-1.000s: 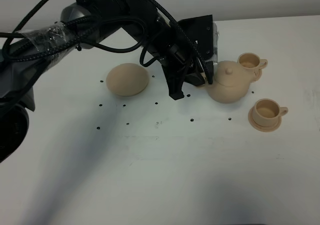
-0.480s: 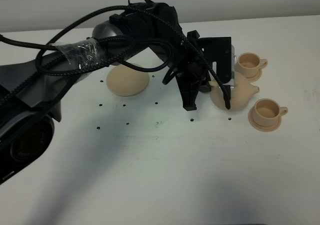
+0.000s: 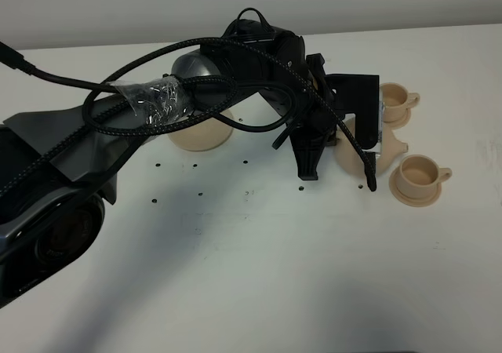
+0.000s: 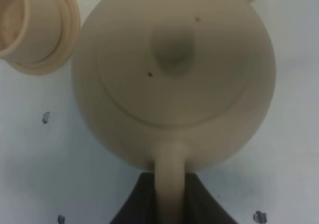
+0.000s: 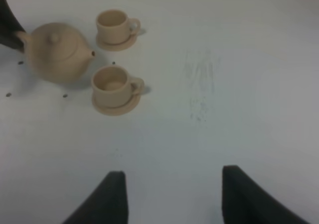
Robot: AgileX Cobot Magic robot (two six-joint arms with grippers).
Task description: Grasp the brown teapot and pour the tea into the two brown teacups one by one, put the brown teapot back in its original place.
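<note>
Brown teapot [image 4: 174, 69] is gripped by left end effector [image 4: 171, 186].

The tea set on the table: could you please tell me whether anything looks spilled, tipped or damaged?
Nothing stands out. The teapot is upright with its lid on, its handle in the shut left pincer; the far teacup and the near teacup stand upright on their saucers, and no spill shows on the table.

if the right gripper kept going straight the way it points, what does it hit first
Probably the bare white tabletop: the open right gripper aims at it, with the round tan ceramic teapot and the nearer small tan teacup off to one side. Depth is unclear.
</note>
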